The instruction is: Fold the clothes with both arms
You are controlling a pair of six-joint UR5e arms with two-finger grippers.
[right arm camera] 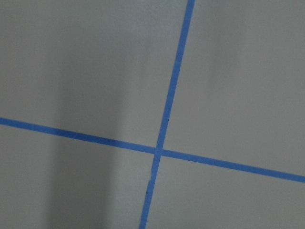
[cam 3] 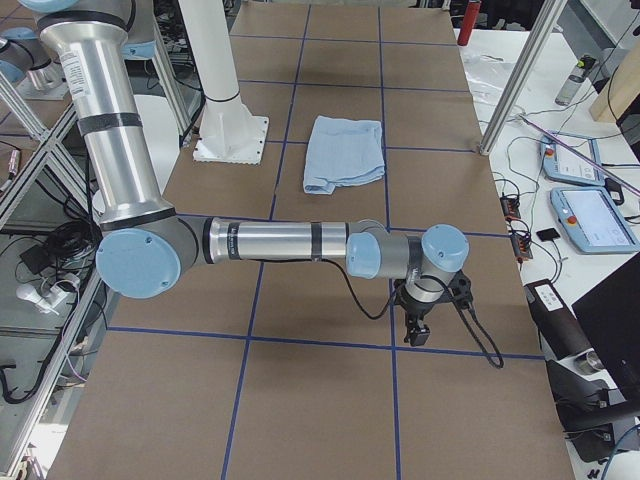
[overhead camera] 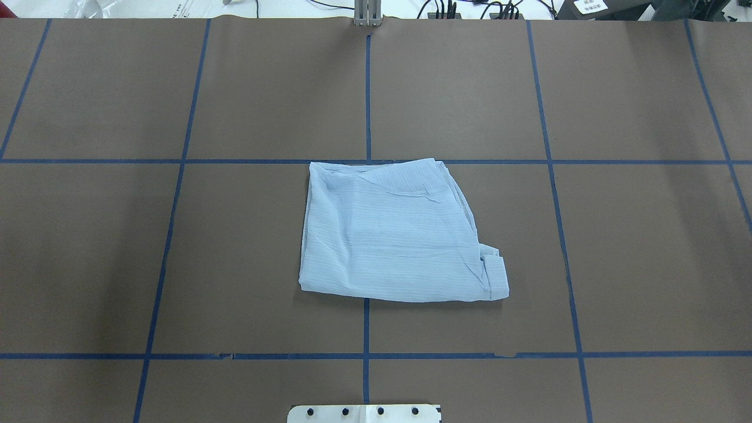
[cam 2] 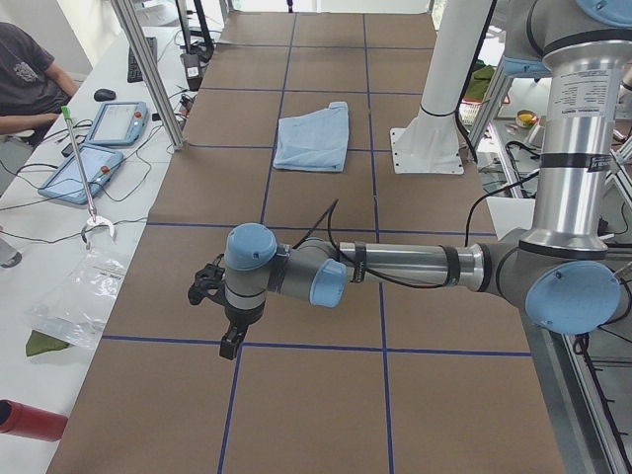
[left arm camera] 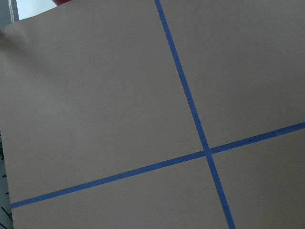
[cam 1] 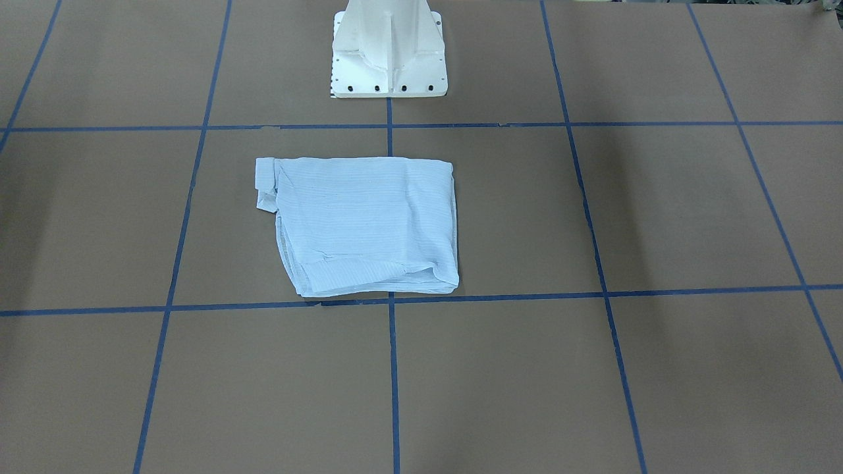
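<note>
The pale blue striped shirt [cam 1: 362, 224] lies folded into a rough rectangle on the brown table, just in front of the pedestal; it also shows in the overhead view [overhead camera: 393, 235] and in both side views [cam 2: 314, 138] [cam 3: 345, 152]. Neither arm touches it. The left arm stretches low over the table's left end, and its gripper [cam 2: 229, 341] hangs far from the shirt. The right arm does the same at the right end with its gripper [cam 3: 417, 335]. Both grippers show only in the side views, so I cannot tell if they are open or shut. The wrist views show mostly table and blue tape.
The white pedestal base [cam 1: 388, 72] stands behind the shirt. Blue tape lines [overhead camera: 367, 88] grid the brown table. Side benches hold tablets [cam 2: 84, 158] [cam 3: 590, 215], cables and a plastic bag [cam 2: 79, 296]. A seated person [cam 2: 30, 84] is at the far left bench.
</note>
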